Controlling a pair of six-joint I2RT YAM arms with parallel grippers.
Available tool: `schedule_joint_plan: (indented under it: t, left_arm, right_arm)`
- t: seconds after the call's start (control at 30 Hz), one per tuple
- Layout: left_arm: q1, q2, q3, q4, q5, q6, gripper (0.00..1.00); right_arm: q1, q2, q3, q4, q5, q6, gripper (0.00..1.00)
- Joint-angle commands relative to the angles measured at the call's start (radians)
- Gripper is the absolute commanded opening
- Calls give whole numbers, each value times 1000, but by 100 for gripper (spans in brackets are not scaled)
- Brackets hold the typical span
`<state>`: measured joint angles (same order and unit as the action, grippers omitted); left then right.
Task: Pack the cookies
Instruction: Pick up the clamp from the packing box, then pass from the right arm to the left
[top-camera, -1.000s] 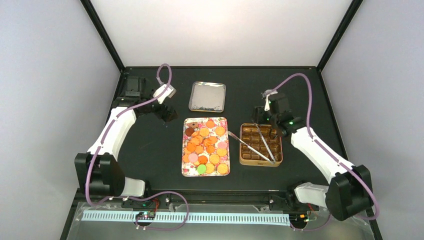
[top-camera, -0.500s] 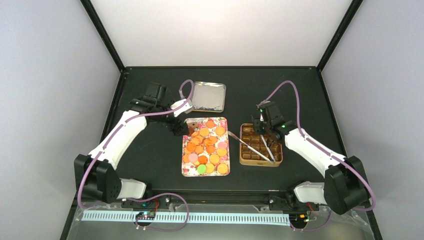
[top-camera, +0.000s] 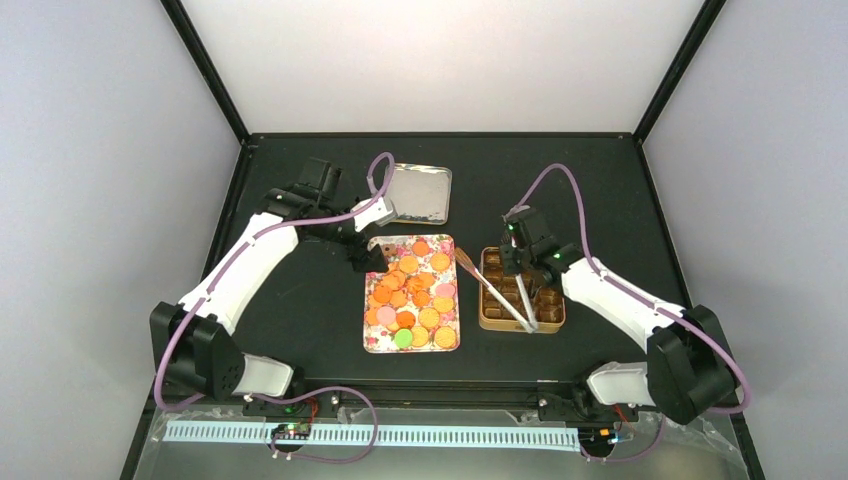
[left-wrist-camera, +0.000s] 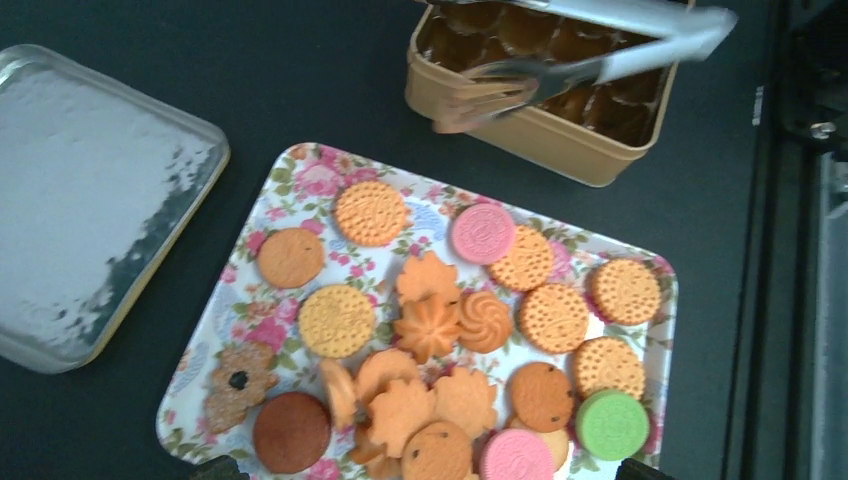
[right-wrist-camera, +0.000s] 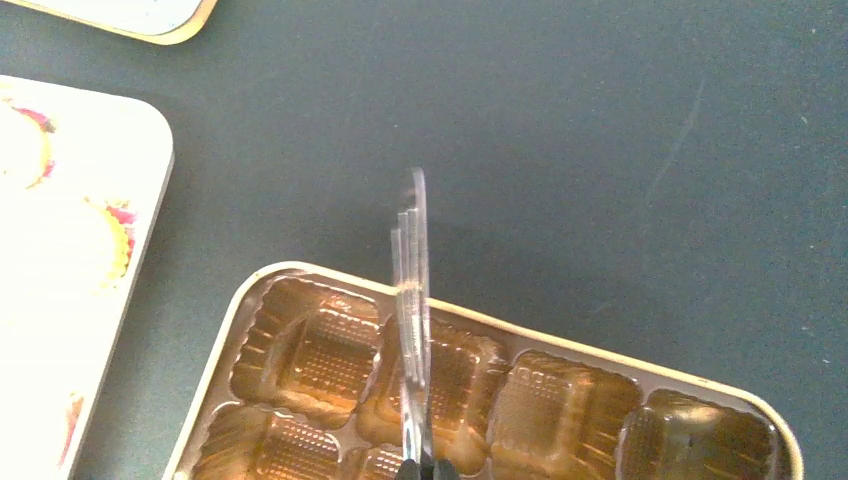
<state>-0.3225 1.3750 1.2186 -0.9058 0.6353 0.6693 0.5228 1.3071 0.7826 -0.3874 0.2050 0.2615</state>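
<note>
The right jaws are clamped on the tongs (top-camera: 492, 288) over the empty tin (top-camera: 520, 328), right of mid-bench. Caught by seemingly one arm, the tongs could swivel or drop before reaching the cookies (top-camera: 410, 290) on the mid-bench tray (top-camera: 368, 345), where the left jaws hang spread wide, empty. The left wrist view shows both tong arms splayed; the right wrist's shows one, edge-on.

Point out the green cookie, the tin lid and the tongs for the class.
green cookie (left-wrist-camera: 611, 424): left wrist view, centre of its top face.
tin lid (left-wrist-camera: 90, 200): left wrist view, middle of its silvery face.
tongs (left-wrist-camera: 620, 64): left wrist view, midway along the lower silver arm.
</note>
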Motion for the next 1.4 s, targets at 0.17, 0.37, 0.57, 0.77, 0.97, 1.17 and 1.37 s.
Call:
schedule_joint_plan:
  t: [0.17,0.37,0.57,0.77,0.97,1.17,1.37]
  left_arm:
    - [-27,-2,34,-141,147,136,99]
    - [-27,7,131,-157,197,141,99]
    - [-32,27,261,-244,252,190,96]
    - [-32,-18,238,-235,295,216,81]
    - [-38,-88,126,-149,298,233,71]
    - [-55,-64,124,-160,268,265,46]
    - [-64,-35,112,-151,259,263,25]
  right_arm:
    - [72,-24,33,7,62,-63,1]
    - [148,-36,88,37,59,-134,1]
    - [292,1,197,74,88,-220,1]
    - [363,63,318,73,94,-283,1]
    - [397,101,402,73,92,-346,1]
    - [415,135,459,56,84,-362,1]
    - [434,166,497,42,83,-359,1]
